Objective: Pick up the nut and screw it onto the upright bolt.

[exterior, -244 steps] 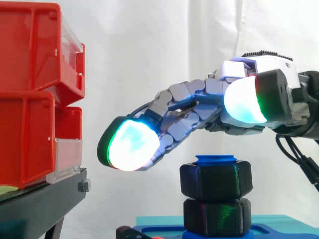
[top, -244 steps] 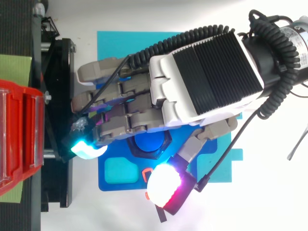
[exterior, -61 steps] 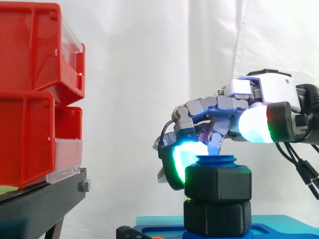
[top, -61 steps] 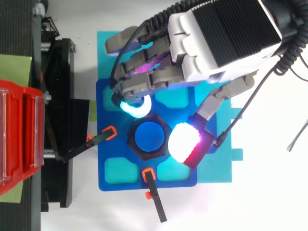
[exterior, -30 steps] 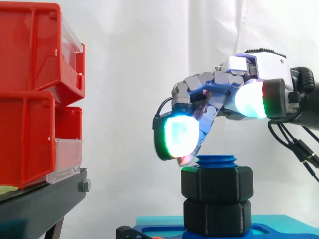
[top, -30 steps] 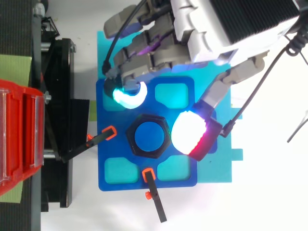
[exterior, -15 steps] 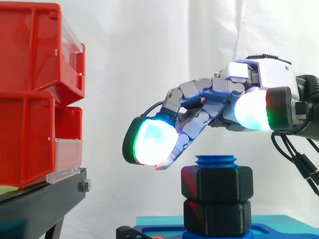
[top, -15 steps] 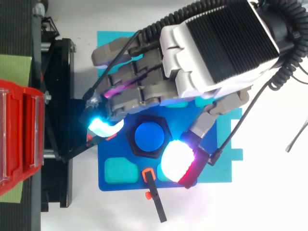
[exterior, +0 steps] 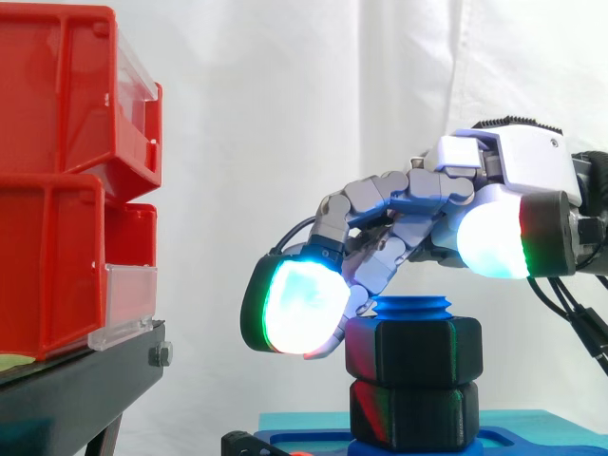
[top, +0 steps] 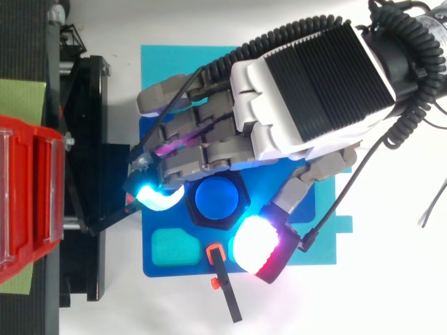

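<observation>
A black hex nut (exterior: pixel 413 347) sits on the upright blue bolt (exterior: pixel 413 307), above a second black hex piece (exterior: pixel 413 415) on the blue base plate (top: pixel 199 264). From above, the nut (top: pixel 239 203) rings the bolt's blue top (top: pixel 216 198). My hand (exterior: pixel 503 157) (top: pixel 307 91) hovers over the bolt, open, fingers loosely curved. One glowing fingertip pad (exterior: pixel 299 309) (top: pixel 157 197) hangs beside the nut's left face, at most brushing it. The thumb pad (exterior: pixel 494 237) (top: pixel 255 246) stays above nut level, at the near side.
Stacked red bins (exterior: pixel 57 171) stand on a black stand (exterior: pixel 76 389) to the left, close to the fingertips. Two black clamps with orange tips (top: pixel 222 283) (top: pixel 112 218) hold the base plate, which lies on a teal mat (top: pixel 167 63).
Over the last second the hand dropped slightly. The leading finger pad now sits lower, beside the nut's left face. The nut stays on the bolt.
</observation>
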`<act>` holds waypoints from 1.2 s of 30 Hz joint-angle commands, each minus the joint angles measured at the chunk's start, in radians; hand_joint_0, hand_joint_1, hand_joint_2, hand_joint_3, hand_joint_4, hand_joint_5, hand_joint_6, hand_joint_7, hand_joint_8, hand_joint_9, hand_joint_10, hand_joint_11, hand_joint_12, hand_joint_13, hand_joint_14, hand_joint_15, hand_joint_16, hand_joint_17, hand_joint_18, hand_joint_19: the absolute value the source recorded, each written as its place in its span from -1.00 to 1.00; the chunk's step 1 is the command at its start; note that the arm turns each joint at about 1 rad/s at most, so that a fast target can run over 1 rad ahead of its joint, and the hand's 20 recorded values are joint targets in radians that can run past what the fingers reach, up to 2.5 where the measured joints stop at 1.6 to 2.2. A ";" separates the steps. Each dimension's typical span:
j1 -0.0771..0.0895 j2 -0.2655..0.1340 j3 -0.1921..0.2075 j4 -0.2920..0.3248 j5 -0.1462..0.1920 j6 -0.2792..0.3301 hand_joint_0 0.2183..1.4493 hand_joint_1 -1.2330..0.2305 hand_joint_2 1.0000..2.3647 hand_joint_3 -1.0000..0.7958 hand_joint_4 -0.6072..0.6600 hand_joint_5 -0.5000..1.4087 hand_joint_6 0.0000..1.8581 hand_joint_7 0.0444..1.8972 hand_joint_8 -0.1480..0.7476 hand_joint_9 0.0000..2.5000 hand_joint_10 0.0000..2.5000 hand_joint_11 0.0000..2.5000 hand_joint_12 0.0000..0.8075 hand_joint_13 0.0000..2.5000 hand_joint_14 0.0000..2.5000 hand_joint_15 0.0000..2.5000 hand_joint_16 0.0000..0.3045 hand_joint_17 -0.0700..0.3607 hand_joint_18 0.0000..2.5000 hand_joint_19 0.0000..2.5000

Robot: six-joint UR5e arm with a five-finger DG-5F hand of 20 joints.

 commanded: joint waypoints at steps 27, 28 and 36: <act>-0.026 0.000 -0.019 0.007 -0.006 -0.002 -0.49 0.32 -1.00 -0.44 0.19 -0.47 -0.46 0.60 -0.09 -0.32 -1.00 -1.00 -0.40 -0.44 -1.00 -1.00 -0.85 -0.44 -0.72 -1.00; -0.029 0.000 -0.018 0.007 -0.009 -0.002 -0.49 0.32 -1.00 -0.44 0.18 -0.47 -0.46 0.62 -0.09 -0.31 -1.00 -1.00 -0.41 -0.43 -1.00 -1.00 -0.85 -0.44 -0.70 -1.00; -0.041 0.000 -0.019 0.010 -0.024 -0.002 -0.48 0.30 -1.00 -0.44 0.14 -0.43 -0.46 0.63 -0.09 -0.20 -1.00 -1.00 -0.47 -0.37 -1.00 -1.00 -0.87 -0.47 -0.64 -1.00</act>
